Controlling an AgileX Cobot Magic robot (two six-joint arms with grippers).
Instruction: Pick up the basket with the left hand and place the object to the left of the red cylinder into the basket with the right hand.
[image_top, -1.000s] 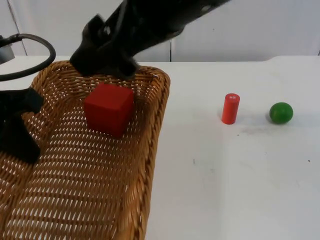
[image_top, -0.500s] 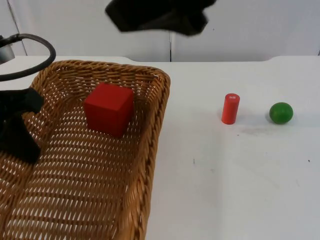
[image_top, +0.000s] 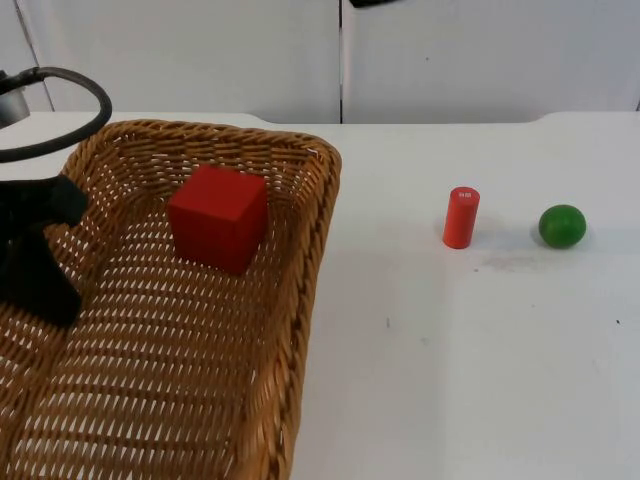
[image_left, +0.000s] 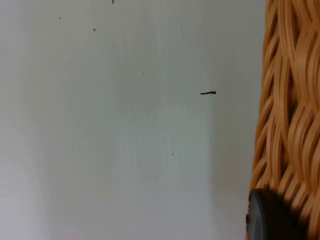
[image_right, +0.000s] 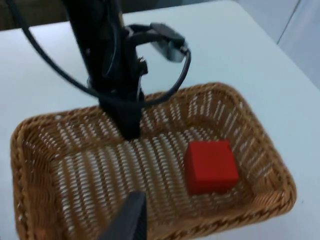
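The wicker basket is held at its left rim by my left gripper, which is shut on the rim. In the left wrist view a black fingertip presses against the basket's woven wall. A red cube lies inside the basket toward its far end, seen as well in the right wrist view. The red cylinder stands upright on the table to the basket's right. My right gripper hangs high above the basket, one fingertip showing, open and holding nothing.
A green ball lies to the right of the red cylinder. The white table runs back to the grey partition wall. The left arm stands over the basket's rim.
My right arm has lifted up and away from over the basket, leaving the top view. The red cube stays in the basket. The left arm and basket have not moved.
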